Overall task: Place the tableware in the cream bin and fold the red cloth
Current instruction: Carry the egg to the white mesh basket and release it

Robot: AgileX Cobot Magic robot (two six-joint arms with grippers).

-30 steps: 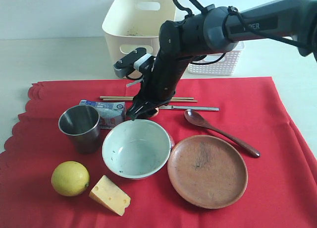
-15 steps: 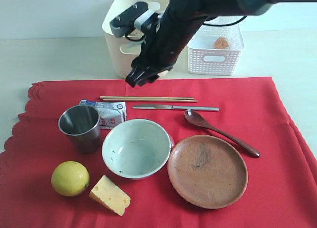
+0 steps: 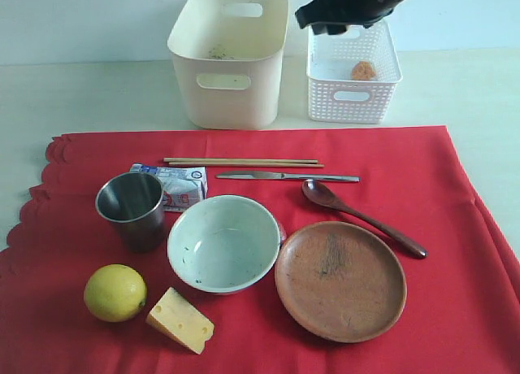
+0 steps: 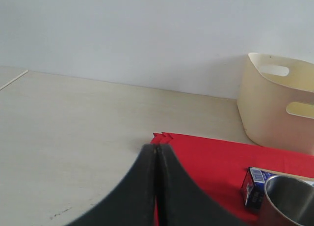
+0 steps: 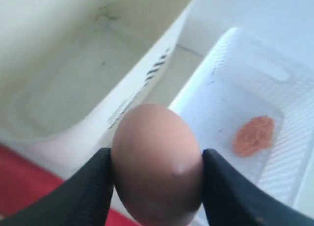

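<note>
On the red cloth point(image 3: 455, 228) lie the steel cup point(image 3: 130, 207), speckled bowl point(image 3: 223, 242), wooden plate point(image 3: 340, 280), spoon point(image 3: 361, 215), chopsticks point(image 3: 242, 162) and knife point(image 3: 286, 176). Behind the cloth stands the cream bin point(image 3: 229, 57), with nothing in it. My right gripper point(image 3: 341, 16) hangs over the white basket's near-left part, shut on a brown egg point(image 5: 157, 137). My left gripper point(image 4: 157, 150) is shut on nothing, raised and facing the cloth's scalloped corner point(image 4: 164, 136); it is out of the exterior view.
A white lattice basket point(image 3: 353, 73) right of the bin holds an orange-brown food piece point(image 3: 362, 70). A lemon point(image 3: 115, 293), a cheese wedge point(image 3: 180, 319) and a small blue-white carton point(image 3: 175, 183) also lie on the cloth.
My right arm rose from the cloth by the knife and bowl and swung back and right, ending over the white basket with the egg.
</note>
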